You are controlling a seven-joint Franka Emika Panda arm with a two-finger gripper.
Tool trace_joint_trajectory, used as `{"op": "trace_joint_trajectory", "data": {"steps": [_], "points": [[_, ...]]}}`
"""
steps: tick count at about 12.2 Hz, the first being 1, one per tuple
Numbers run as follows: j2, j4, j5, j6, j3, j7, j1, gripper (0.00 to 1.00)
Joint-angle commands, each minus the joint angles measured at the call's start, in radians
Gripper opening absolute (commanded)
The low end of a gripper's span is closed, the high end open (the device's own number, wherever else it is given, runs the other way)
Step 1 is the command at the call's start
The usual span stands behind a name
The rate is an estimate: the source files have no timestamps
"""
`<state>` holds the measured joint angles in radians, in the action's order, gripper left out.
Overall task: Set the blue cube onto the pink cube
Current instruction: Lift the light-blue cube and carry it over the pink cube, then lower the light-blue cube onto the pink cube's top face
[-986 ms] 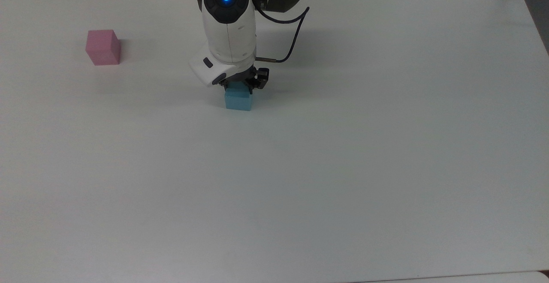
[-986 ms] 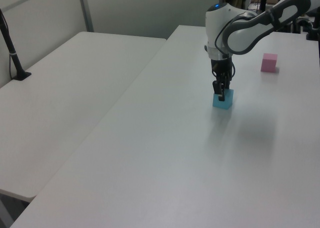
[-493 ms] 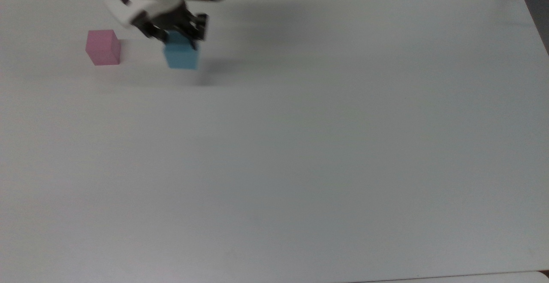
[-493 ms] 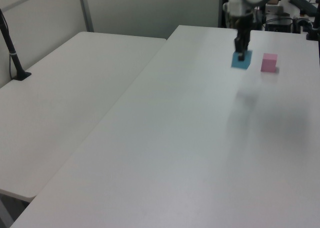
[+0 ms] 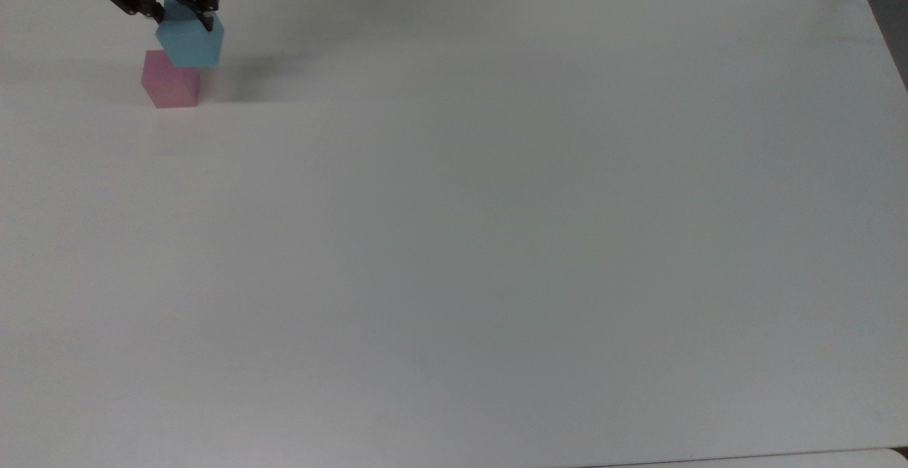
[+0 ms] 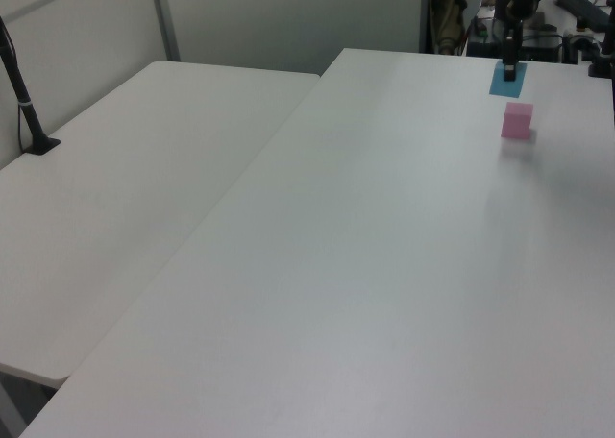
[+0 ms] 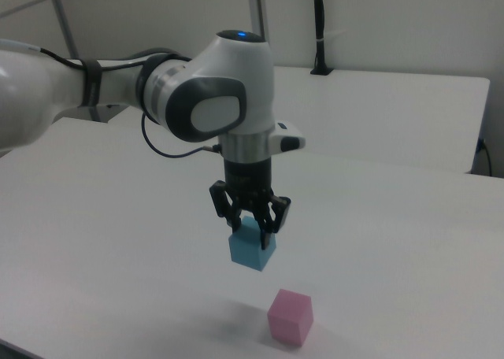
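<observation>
Above the white worktop (image 7: 409, 241), item by item:

Pincer (image 7: 250, 221): mine, pointing straight down, fingers pinching the blue cube by two opposite faces. I keep the grip from above so the underside stays free to land on another surface.

Blue cube (image 7: 253, 247): carried in the air, well clear of the worktop, its shadow falling separately below. In the right view it hangs above the pink cube and toward the right view's left, not yet over it. In the top view it overlaps the upper corner of the pink cube (image 5: 170, 80). It sits turned in my grip, so its edges do not line up with those of the cube beneath.

Pink cube (image 7: 290, 318): resting flat on the worktop, top face bare, untouched by anything.

Step in hand, as I judge it: carry phase, nearing the drop point. What remains is centring over the pink top, squaring the edges if possible, lowering until the faces meet, then releasing.
</observation>
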<state>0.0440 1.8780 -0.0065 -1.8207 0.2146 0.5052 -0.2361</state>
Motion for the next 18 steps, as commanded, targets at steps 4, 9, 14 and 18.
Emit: {"op": "trace_joint_trajectory", "data": {"steps": [4,9,14,18], "points": [[0.025,0.061,-0.087,-0.139,0.049,0.075,-0.029,0.48],[0.048,0.079,-0.096,-0.161,0.072,0.124,-0.062,0.50],[0.062,0.105,-0.086,-0.218,0.072,0.104,-0.060,0.50],[0.065,0.105,-0.084,-0.218,0.072,0.085,-0.048,0.61]]}}
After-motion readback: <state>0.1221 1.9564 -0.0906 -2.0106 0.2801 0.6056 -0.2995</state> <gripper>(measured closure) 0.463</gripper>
